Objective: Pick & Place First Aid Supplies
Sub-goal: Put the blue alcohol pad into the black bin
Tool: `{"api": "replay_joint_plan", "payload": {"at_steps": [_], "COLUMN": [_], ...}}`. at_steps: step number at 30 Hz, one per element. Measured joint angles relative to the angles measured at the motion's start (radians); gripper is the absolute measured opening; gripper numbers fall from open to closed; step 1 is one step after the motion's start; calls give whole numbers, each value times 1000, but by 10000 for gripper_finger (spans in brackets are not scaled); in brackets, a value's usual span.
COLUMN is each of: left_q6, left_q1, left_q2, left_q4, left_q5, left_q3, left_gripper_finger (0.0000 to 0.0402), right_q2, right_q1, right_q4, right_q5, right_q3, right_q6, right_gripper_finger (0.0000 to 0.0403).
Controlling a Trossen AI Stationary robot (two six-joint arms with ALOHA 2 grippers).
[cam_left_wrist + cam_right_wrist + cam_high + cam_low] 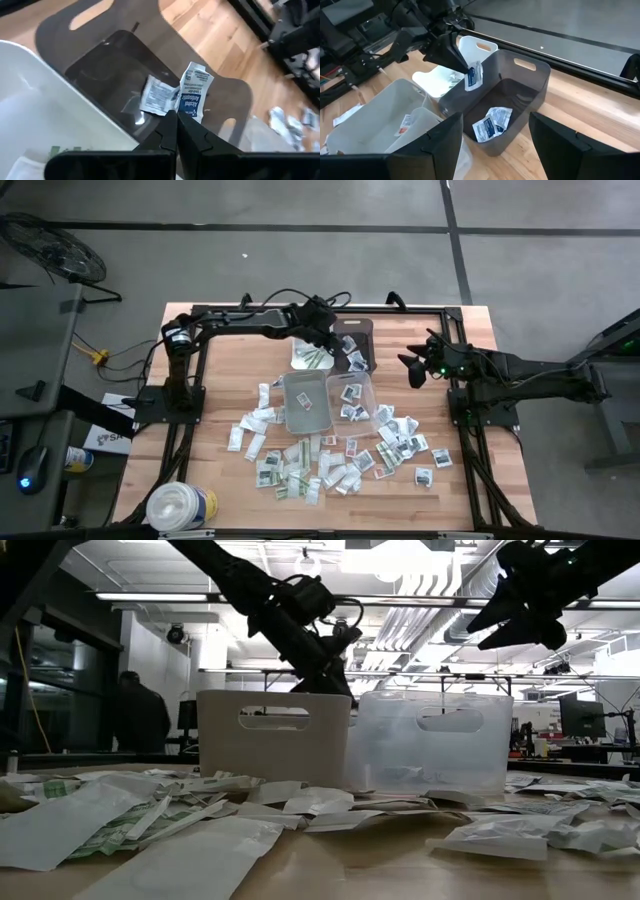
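My left gripper is shut on a white packet with blue print, one of the first aid supplies. It holds the packet over the dark bin, close to that bin's wall beside the white bin. Two more such packets lie on the dark bin's floor. Many more packets lie spread over the near half of the table. My right gripper hangs open above the table's right side, apart from everything. My left gripper pinches one end of the packet between its two fingertips. The fingers slant down from the table's left side. The packet sticks out beyond the fingertips and hangs clear over the dark bin, touching nothing else.
A grey bin and a clear bin stand side by side at the table's middle, with packets in the right one. A big white round tub stands at the near left corner. Greenish packets lie in the white bin.
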State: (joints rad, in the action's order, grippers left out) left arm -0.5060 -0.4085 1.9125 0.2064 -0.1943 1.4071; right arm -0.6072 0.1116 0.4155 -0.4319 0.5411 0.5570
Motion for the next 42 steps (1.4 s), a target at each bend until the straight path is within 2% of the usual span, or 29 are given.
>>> {"api": "replay_joint_plan", "payload": {"at_steps": [6, 15, 20, 25, 30, 36, 42], "left_q6": [1, 56, 134, 247, 403, 491, 502], "left_q1": [18, 15, -15, -41, -42, -27, -23], "left_q2": [11, 11, -18, -108, -209, -267, -323], "left_q4": [10, 5, 49, 220, 466, 788, 804], "left_q5": [1, -4, -35, 14, 73, 228, 219], "left_q3": [0, 0, 0, 0, 0, -12, -129], "left_gripper_finger": [12, 105, 127, 128, 128, 128, 128], "right_q2": [0, 0, 0, 0, 0, 0, 0], "right_q1": [0, 0, 0, 0, 0, 0, 0], "right_q4": [2, 7, 8, 15, 15, 18, 22], "right_q5": [5, 52, 89, 102, 102, 102, 113], "right_q3": [0, 0, 0, 0, 0, 0, 0], "right_q6": [-16, -16, -16, 5, 10, 10, 18], "right_gripper_finger": [222, 222, 222, 222, 222, 222, 222]}}
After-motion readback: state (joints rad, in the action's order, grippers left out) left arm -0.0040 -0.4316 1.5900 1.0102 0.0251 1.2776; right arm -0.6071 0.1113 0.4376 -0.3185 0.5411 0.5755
